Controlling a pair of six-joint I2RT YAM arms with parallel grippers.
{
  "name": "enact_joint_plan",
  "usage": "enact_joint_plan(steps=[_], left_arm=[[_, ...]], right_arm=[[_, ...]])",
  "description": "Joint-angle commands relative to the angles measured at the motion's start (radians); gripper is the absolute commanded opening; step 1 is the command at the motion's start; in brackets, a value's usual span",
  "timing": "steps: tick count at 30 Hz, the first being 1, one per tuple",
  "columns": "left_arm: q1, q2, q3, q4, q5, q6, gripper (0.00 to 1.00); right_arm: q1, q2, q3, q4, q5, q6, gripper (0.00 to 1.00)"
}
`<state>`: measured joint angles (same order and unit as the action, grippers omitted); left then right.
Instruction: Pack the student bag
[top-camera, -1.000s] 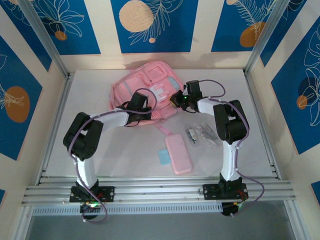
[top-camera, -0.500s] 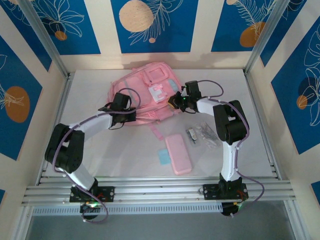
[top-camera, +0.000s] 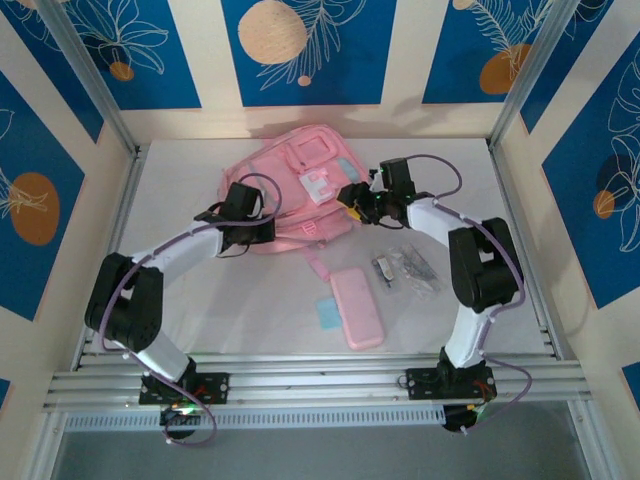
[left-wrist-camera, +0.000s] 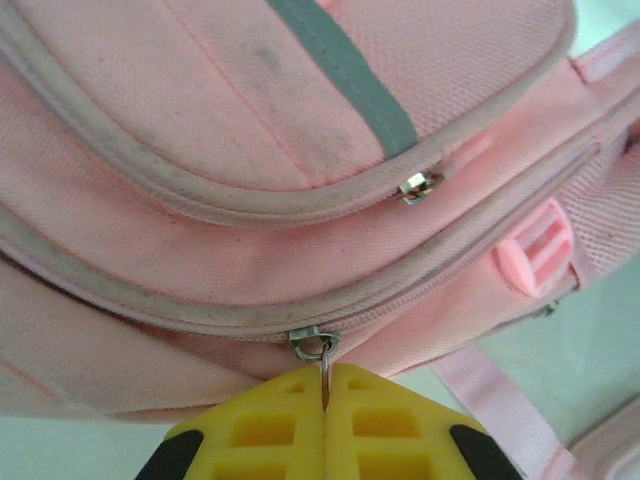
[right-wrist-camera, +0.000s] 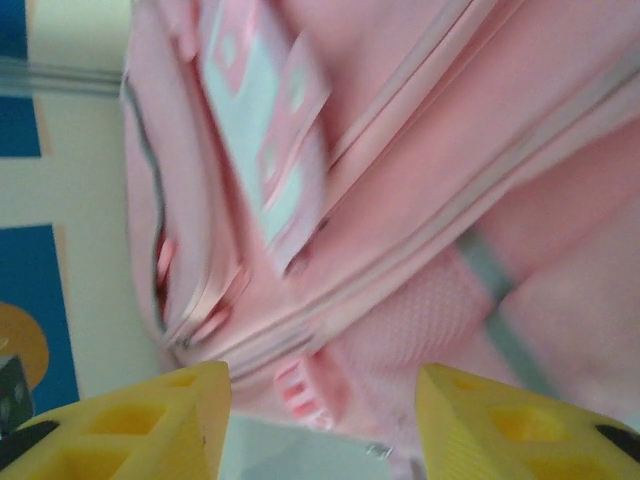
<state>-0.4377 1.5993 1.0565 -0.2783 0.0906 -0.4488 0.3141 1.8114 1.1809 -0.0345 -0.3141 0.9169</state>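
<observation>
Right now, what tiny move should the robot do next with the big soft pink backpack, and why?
Probably the left gripper should slide the small metal zipper pull along its track. It is pinched shut on that pull, the big soft pink fabric backpack looks zipped closed there, and the flat pink pencil case lies outside it. The right gripper is open, holding nothing.

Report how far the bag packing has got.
Done: nothing looks packed yet. In hand: the left claw is shut on a zipper pull of the backpack; the right claw hangs open beside it. Left: the pencil case, blue card and clear packet lie out on the table.
</observation>
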Motion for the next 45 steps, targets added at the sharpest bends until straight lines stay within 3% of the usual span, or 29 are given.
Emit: enact_joint_plan(steps=[1, 8, 12, 23, 26, 28, 30, 45], left_arm=[[-0.043, -0.064, 0.070, 0.000, 0.087, -0.023, 0.00], [-0.072, -0.087, 0.090, 0.033, 0.119, -0.037, 0.00], [-0.091, -0.073, 0.077, 0.070, 0.144, -0.057, 0.00], [-0.124, -0.091, 0.052, 0.074, 0.165, -0.067, 0.00], [-0.124, -0.104, 0.041, 0.079, 0.164, -0.068, 0.00], [-0.123, -0.108, 0.029, 0.077, 0.149, -0.065, 0.00], [-0.119, -0.107, 0.016, 0.061, 0.106, -0.061, 0.00], [0.111, -0.112, -0.115, 0.087, -0.227, 0.006, 0.00]], right_arm=[[0.050, -0.074, -0.053, -0.074, -0.047, 0.000, 0.52], [0.148, -0.136, -0.130, -0.006, -0.114, 0.119, 0.60], [0.186, -0.132, -0.138, 0.062, -0.087, 0.182, 0.63], [0.224, 0.042, -0.028, 0.214, -0.005, 0.297, 0.62], [0.231, 0.076, -0.018, 0.246, 0.034, 0.307, 0.51], [0.229, 0.075, -0.019, 0.239, 0.067, 0.286, 0.21], [0.222, 0.058, -0.032, 0.243, 0.080, 0.260, 0.00], [0.197, -0.035, -0.073, 0.150, -0.046, 0.135, 0.00]])
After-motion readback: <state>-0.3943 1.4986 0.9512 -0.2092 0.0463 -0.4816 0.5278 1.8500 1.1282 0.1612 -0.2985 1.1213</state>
